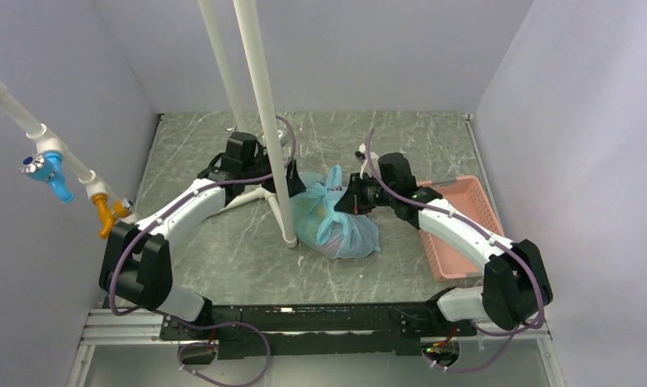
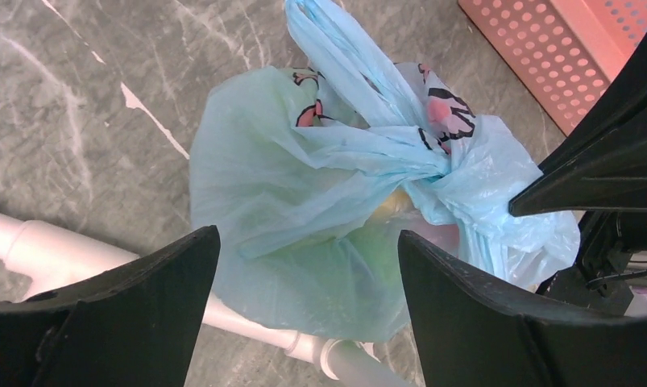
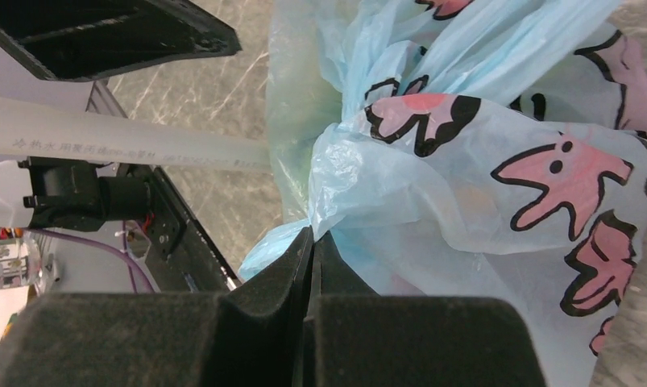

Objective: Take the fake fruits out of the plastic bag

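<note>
Left wrist view shows you your left gripper (image 2: 308, 238) spread wide above the thin light blue-green printed plastic bag (image 2: 263, 161); your right gripper (image 3: 312, 242) pinches its film.

Layout: the plastic bag (image 1: 336, 218) lies on the table (image 1: 223, 258), straight ahead of my left gripper (image 2: 308, 238), between its spread fingers. The fake fruits (image 2: 380, 218) sit inside it. My right gripper (image 3: 312, 238) pinches the bag's film from the opposite side. The pipe stand (image 2: 46, 250) runs beneath my left gripper. The tray (image 2: 545, 48) lies beyond the bag, to that gripper's right.
</note>
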Controlling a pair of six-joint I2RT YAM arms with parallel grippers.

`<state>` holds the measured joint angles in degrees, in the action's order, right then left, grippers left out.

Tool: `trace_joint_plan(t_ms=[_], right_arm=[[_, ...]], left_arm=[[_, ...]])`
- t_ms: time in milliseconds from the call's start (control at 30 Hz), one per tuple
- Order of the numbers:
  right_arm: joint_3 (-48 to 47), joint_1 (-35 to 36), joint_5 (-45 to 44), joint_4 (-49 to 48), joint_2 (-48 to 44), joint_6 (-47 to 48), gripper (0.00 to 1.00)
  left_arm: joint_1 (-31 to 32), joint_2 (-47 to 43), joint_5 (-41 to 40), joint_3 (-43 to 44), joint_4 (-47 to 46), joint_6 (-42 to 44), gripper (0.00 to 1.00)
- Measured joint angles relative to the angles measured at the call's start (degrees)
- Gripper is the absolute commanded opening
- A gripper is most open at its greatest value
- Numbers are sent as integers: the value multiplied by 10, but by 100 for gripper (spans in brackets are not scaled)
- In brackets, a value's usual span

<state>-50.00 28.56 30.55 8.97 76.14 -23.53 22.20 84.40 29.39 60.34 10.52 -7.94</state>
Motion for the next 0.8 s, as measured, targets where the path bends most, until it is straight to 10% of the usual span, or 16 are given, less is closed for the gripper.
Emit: trace_joint_plan(t_ms=[367, 800], right_arm=[[-9, 35, -2, 0, 0, 6, 0], [-24, 38, -35, 14, 0, 12, 0]], left_arm=[[46, 101, 14, 44, 29, 29, 75], [56, 185, 1, 205, 137, 35, 0]])
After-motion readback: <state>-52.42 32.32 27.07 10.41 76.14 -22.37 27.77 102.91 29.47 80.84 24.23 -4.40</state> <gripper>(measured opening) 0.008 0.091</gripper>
